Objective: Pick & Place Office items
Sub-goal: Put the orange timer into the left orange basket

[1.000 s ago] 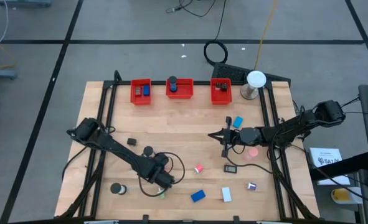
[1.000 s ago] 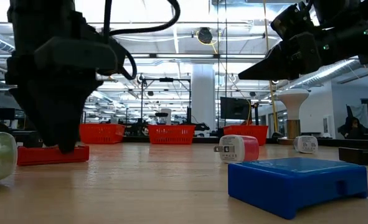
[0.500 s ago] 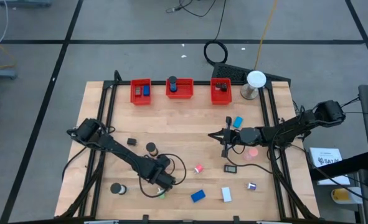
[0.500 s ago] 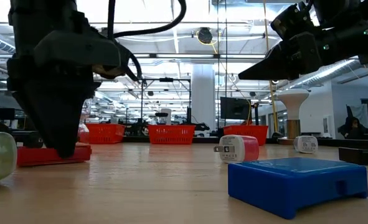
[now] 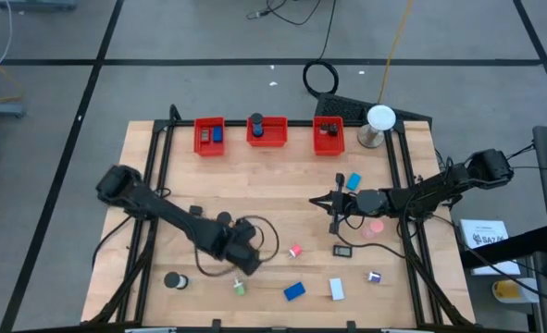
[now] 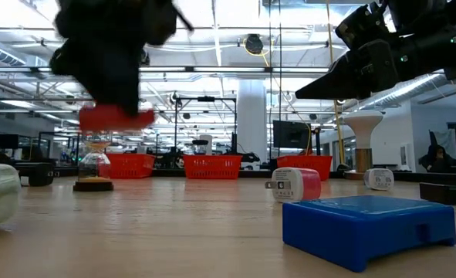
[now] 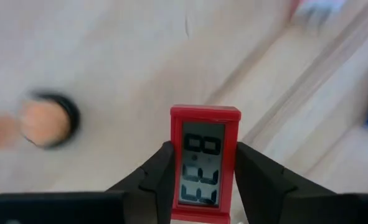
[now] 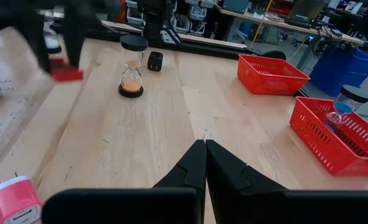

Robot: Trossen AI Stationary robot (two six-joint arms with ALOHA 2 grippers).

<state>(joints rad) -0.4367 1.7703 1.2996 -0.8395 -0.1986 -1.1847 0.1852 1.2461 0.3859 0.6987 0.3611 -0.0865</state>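
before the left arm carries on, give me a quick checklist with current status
1. Red timer gripped between the left fingers: ok.
2. Timer lifted off the table: ok, it hangs in the air in the low view.
3. Hourglass upright and apart from the carried timer: ok.
4. Right gripper shut, waiting mid-table, away from the left arm: ok.
5. Red bins have room: cannot tell; each already holds something.
6. Green item near the front edge not snagged: ok, it lies apart.
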